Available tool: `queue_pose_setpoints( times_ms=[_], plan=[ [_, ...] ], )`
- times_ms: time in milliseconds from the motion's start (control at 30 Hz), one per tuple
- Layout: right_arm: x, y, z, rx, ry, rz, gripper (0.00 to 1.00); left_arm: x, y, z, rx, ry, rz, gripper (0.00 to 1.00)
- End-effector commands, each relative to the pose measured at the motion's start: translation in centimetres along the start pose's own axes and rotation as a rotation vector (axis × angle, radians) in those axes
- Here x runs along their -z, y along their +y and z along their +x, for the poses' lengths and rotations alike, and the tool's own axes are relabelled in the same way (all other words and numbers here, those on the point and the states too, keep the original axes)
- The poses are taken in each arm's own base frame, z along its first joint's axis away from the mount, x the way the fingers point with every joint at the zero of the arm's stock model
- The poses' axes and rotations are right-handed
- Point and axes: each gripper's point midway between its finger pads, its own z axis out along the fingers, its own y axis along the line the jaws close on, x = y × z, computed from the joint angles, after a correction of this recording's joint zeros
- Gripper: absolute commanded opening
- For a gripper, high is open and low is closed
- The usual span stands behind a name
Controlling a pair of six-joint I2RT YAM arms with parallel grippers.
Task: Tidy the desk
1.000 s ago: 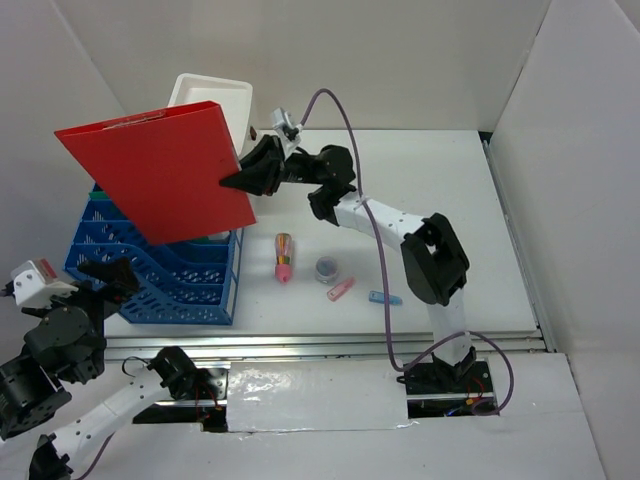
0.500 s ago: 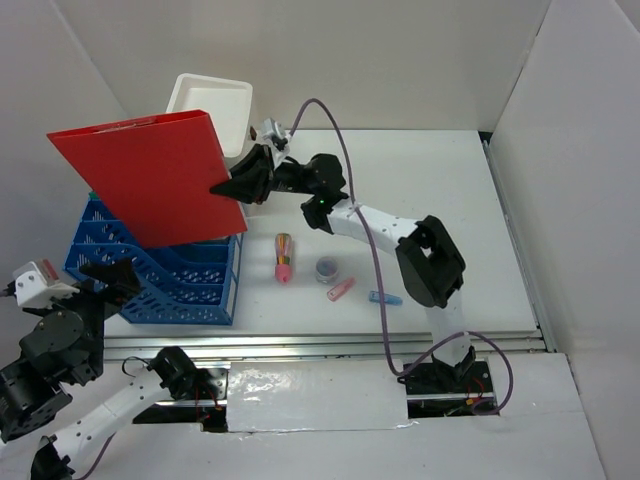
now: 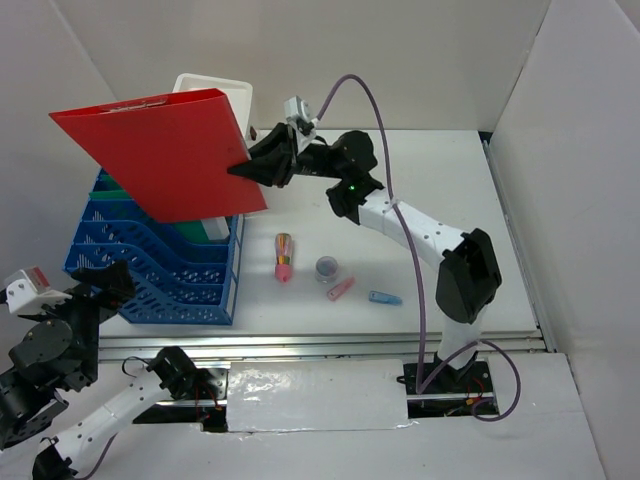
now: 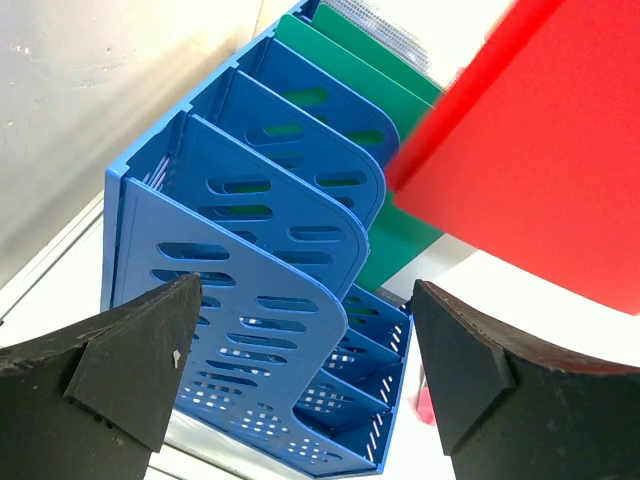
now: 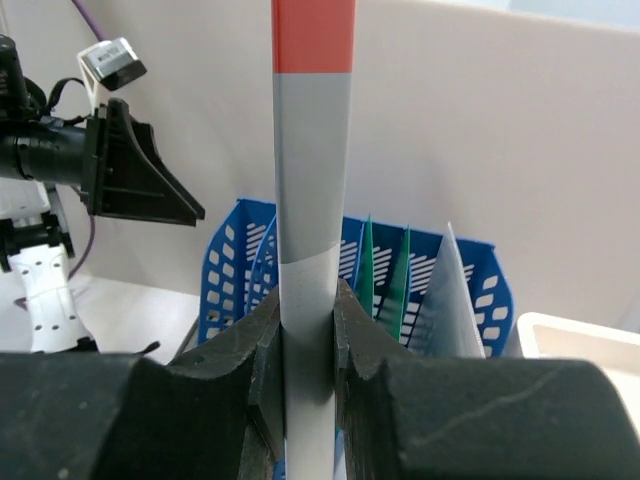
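Red folder [image 3: 160, 155]: clamped edge-on in right fingers [image 5: 262, 350], above blue file rack [image 3: 150, 270], left of counter [image 3: 450, 190]. Left fingers [image 4: 130, 360]: spread, empty.

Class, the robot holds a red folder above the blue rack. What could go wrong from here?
1. The right gripper pinches the red folder at one edge only, so the wide sheet might swing or slip out.
2. The folder hangs tilted over the rack. Its lower corner could catch a divider or the green folders instead of entering a free slot.
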Motion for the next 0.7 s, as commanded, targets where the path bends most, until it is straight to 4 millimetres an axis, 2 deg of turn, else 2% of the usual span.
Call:
queue_pose_setpoints(
  times_ms=[0,67,267,567,667],
  plan=[
    [-1.1,-0.7,-1.0,-0.002,-0.013,-0.034,0.00,0.1,0.0,-0.5,0.022,-0.020,0.007,0.99],
    [-1.3,-1.0,-0.2,-0.017,-0.020,-0.050,0.00,0.0,-0.1,-0.5,0.024,-0.020,0.007,1.00],
    [-2.1,-1.7,-0.2,-0.047,-0.069,-0.057,0.00,0.0,-0.2,-0.4,0.020,-0.019,0.015,1.00],
    [-4.1,-1.2,0.7,-0.057,-0.176,-0.029,0.00,0.0,-0.3,-0.4,0.020,-0.021,0.024,1.00],
    [-4.0,-1.5,0.8,-0.051,-0.255,0.016,0.00,0.0,-0.4,-0.3,0.015,-0.020,0.027,0.99]
  ],
)
